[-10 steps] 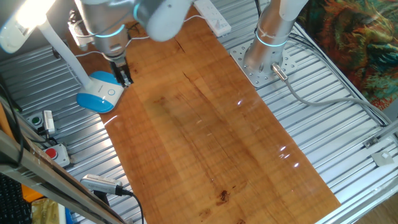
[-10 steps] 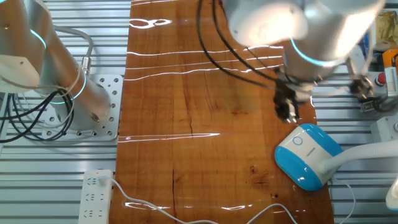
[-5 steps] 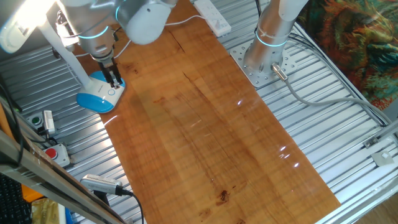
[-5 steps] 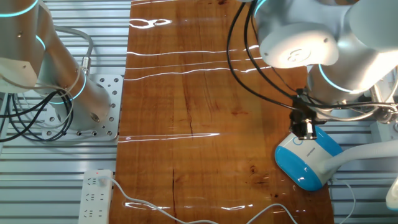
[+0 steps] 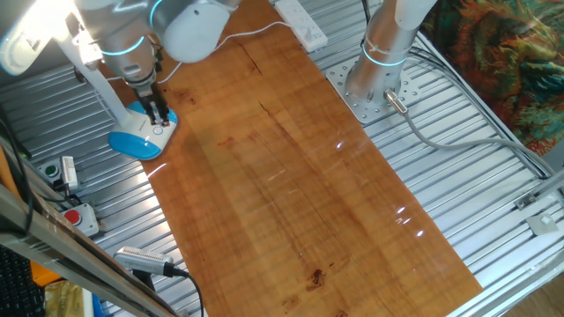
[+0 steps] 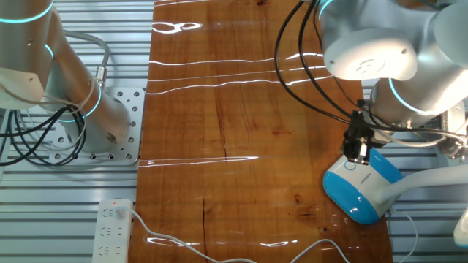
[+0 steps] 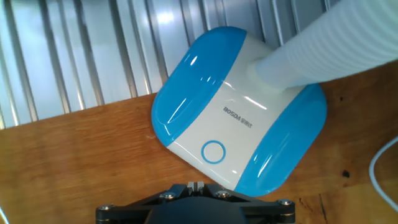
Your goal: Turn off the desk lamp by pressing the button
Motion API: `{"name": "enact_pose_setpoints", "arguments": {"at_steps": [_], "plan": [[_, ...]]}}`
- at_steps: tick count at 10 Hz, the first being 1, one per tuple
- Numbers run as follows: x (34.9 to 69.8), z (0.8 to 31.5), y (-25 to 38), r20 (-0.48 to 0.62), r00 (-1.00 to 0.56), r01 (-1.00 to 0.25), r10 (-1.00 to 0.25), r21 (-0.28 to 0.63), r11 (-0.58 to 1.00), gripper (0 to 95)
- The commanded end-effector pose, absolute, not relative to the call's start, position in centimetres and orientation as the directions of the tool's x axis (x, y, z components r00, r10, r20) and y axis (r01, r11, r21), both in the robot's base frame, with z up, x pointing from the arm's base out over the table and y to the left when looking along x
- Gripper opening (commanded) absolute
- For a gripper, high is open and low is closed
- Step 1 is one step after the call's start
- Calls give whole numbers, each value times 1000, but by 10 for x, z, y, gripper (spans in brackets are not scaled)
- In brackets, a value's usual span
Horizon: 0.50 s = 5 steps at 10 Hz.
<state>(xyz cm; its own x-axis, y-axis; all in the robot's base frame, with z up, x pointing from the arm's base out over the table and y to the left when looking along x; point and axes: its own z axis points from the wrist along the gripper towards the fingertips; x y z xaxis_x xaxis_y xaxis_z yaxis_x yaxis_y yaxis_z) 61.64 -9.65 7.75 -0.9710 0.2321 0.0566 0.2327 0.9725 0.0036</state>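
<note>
A white desk lamp (image 5: 132, 119) stands at the left edge of a wooden tabletop (image 5: 300, 176) in one fixed view, at the right edge in the other. Its flat, rounded base (image 7: 239, 109) is white down the middle with glossy light-blue sides, and part of it overhangs onto the ribbed metal frame (image 7: 93, 50) beside the wood. A small blue ring on the white band marks the button (image 7: 213, 152). A thick white arm (image 7: 323, 53) rises at a slant from the far end of the base, and the lit head (image 5: 31, 35) shows at the upper left corner.

The base runs lengthwise from the button end to the arm end, with the button end pointing toward the robot's gripper (image 5: 157, 116). The gripper hangs just above that end; its fingers (image 6: 356, 150) appear pressed together in the hand view, holding nothing, though contact with the base cannot be confirmed.

The lamp looks like light, hard, slick plastic. It needs no gripping, only a gentle straight-down press on the ring. A sideways push would likely slide the base, and a hard off-centre one might rock the overhanging part.
</note>
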Motion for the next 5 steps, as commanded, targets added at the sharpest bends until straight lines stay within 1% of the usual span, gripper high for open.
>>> {"name": "enact_pose_setpoints", "arguments": {"at_steps": [1, 5], "plan": [[613, 73, -96, 39, -966, 254, 255, -25, 967, 0], [610, 67, -96, 35, -966, 254, 255, -21, 967, 0]]}}
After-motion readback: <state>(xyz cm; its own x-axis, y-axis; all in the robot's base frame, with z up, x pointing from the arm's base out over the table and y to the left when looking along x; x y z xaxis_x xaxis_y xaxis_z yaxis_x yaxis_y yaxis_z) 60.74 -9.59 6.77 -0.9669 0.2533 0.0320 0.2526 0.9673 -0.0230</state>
